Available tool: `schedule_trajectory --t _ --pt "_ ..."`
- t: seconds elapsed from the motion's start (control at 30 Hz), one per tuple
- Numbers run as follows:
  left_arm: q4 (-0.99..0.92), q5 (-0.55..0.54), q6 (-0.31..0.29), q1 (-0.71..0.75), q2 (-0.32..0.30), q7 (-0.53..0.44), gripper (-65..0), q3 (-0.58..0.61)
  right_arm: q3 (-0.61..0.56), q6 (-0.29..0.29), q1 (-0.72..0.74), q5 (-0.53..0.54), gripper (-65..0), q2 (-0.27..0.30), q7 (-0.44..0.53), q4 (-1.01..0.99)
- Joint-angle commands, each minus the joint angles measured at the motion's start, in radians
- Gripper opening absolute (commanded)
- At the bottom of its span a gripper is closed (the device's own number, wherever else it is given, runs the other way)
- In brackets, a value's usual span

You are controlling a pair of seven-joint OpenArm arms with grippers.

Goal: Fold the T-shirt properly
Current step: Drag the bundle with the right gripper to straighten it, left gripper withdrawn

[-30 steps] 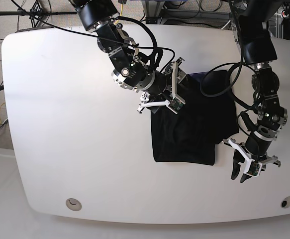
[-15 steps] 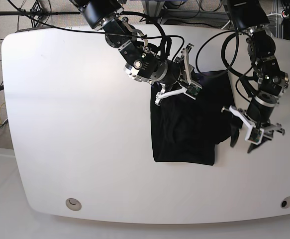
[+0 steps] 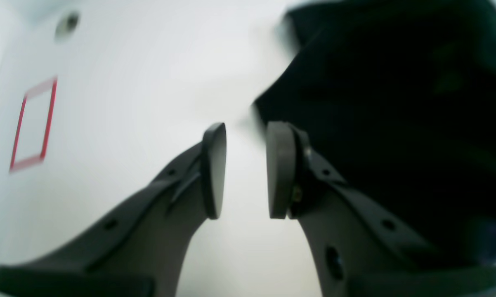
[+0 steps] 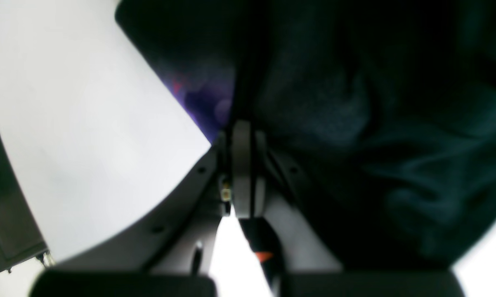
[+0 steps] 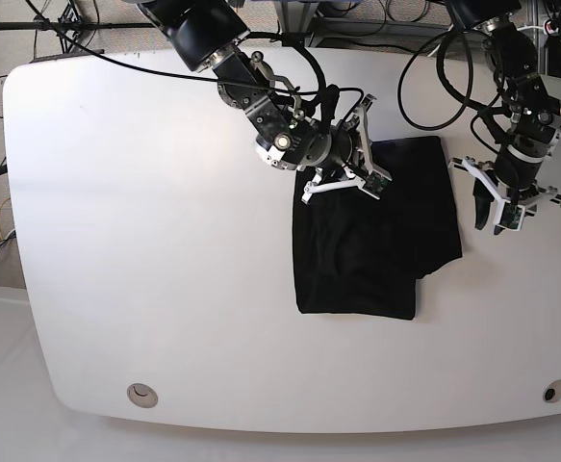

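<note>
Right gripper (image 4: 243, 136) shut above T-shirt (image 5: 376, 241) edge; left gripper (image 3: 242, 169) apart, empty.

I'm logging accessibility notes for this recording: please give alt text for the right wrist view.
The right gripper has its fingers pressed shut above the edge of the black T-shirt, where a purple patch shows. The cloth fills the upper and right part of the view; the white table lies to the left.

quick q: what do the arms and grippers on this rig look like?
Both arms are black, segmented, with silver joint rings and loose black cables. The left gripper and right gripper have white bracket frames. Up close, the left gripper's fingers are dark grey, with flat rectangular pads and small round holes along their shanks.
</note>
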Motion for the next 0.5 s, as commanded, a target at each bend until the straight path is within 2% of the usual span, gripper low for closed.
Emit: schedule_trajectory --t 0.0,0.47 --pt "0.017 -0.013 -0.005 -0.012 -0.009 0.007 -50.2 -0.028 0.002 0.001 0.026 0.002 -65.0 -0.014 0.059 -0.037" --pt "0.017 -0.009 -0.005 -0.006 -0.011 0.021 -50.2 -0.096 0.010 -0.005 0.099 0.010 -65.0 -0.020 0.226 -0.284"
